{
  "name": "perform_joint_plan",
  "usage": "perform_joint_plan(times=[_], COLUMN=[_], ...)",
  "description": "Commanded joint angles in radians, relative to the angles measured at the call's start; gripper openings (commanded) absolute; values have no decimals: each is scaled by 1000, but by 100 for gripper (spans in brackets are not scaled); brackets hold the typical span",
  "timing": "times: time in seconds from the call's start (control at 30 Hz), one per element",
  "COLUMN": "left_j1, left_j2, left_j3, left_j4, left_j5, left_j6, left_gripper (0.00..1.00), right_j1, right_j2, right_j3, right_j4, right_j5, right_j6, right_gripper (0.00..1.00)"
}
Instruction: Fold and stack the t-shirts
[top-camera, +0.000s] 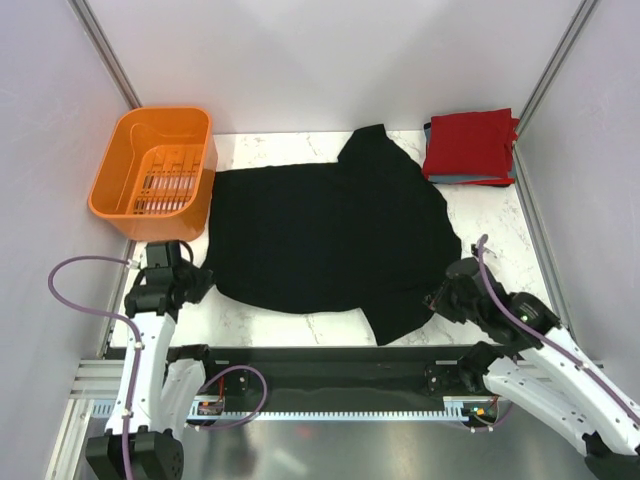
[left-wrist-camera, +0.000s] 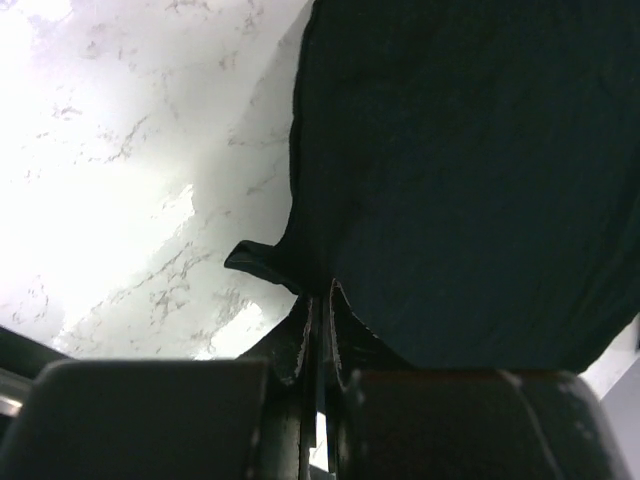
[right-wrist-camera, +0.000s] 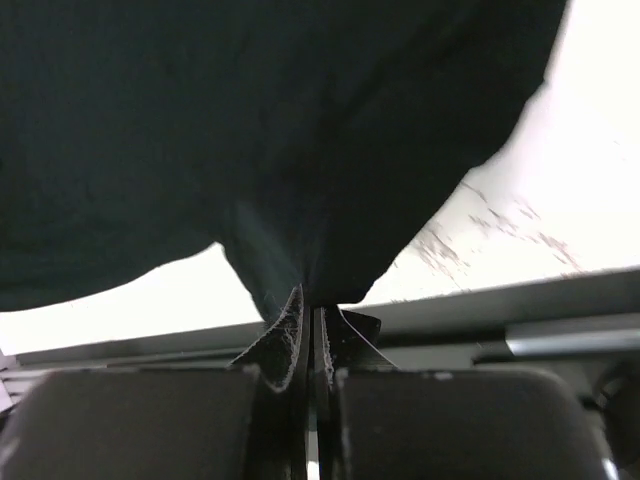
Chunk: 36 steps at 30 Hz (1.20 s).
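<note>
The black t-shirt lies spread flat mid-table; the left gripper pinches its near left edge, the right gripper its near right edge; both should probably lift evenly, keeping the cloth taut so the fold lands without bunching.

black t-shirt | red t-shirt | grey-blue t-shirt | orange basket | white grey-veined table
</note>
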Motion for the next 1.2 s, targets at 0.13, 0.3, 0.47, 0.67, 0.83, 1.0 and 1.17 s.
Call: perform_joint_plan(times=[0.13,0.3,0.47,0.67,0.83,1.0,1.17], left_j1=[9,9,11,11,12,28,55], left_j2=[-76,50,183,354,509,708,866], left_j3=[32,82,147,228,288,371,471], left_j4=[-126,-76,-33,27,63,93,84], left_j5=[38,49,49,21,-11,-10,133], left_j6=[48,89,148,197,228,241,280], left_gripper=[2,2,2,2,2,2,32], right_j1=[5,5,-4,-119,-202,-263,-316], right_j2=[-28,145,389,613,807,1051,1275], right_j3=[125,256,408,535,673,872,1104], right_j4=[-167,-76,15,123,160,183,149], right_j5=[19,109,169,111,87,59,-47], right_j6=[-3,-147,-268,-418,-512,-584,-656], right_gripper=[0,0,0,0,0,0,16])
